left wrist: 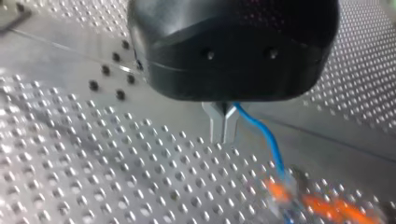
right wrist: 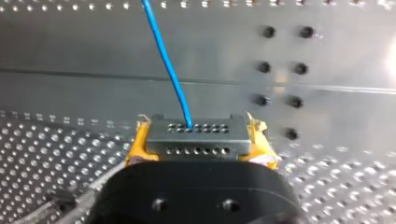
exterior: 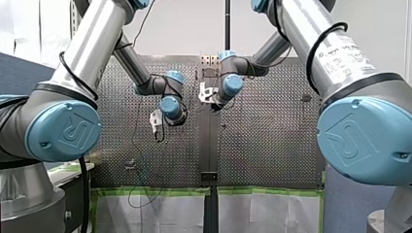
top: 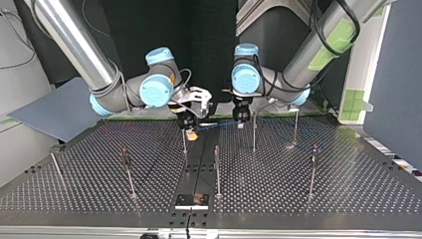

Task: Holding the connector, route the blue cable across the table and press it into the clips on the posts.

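My right gripper (right wrist: pixel 198 145), black-bodied with yellow pads (right wrist: pixel 135 150), has its fingers clamped on the two ends of a flat grey metal connector with two rows of small holes (right wrist: pixel 196 135). It holds the connector just above the dark perforated metal counter (top: pixel 298 189). A thin blue cable (right wrist: pixel 170 70) leaves the connector's upper row of holes and runs away over the counter's smooth dark centre strip (top: pixel 201 154).

In the top view this gripper hangs at the far end of the centre strip, over its left edge. From there the blue cable stretches through the air across the strip to my left gripper (left wrist: pixel 223 129), which hangs just right of the strip in that view.

The left wrist view shows its two slim metal fingers (left wrist: pixel 215 122) drawn tight together on the cable. The cable comes out at their root and curves down towards the orange blur of the other gripper.

Thin upright metal posts (top: pixel 217 172) stand on both sides of the centre strip, one just beside my left gripper. I cannot tell whether the cable touches that post.
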You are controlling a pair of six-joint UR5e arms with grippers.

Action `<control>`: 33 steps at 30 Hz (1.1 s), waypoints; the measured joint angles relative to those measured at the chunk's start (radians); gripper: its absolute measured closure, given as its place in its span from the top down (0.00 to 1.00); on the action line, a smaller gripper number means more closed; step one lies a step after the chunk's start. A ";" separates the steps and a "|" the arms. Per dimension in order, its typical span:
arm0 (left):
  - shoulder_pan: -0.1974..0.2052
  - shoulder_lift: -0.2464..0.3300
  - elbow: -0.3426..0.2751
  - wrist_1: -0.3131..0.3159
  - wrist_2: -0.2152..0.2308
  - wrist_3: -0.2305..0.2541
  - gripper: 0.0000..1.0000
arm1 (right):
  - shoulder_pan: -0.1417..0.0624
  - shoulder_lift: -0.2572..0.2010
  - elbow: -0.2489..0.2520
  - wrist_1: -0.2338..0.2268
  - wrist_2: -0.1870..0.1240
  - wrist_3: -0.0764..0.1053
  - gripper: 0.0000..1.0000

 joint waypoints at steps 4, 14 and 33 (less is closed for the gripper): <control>-0.017 0.039 -0.010 -0.014 0.003 0.001 0.00 | -0.001 -0.035 0.002 0.024 -0.001 0.008 0.00; -0.046 0.124 -0.023 -0.020 0.006 -0.021 0.00 | -0.009 -0.126 0.031 0.050 -0.008 0.018 0.00; -0.047 0.287 0.024 -0.036 0.056 -0.036 0.00 | -0.017 -0.256 0.041 0.072 -0.048 0.014 0.00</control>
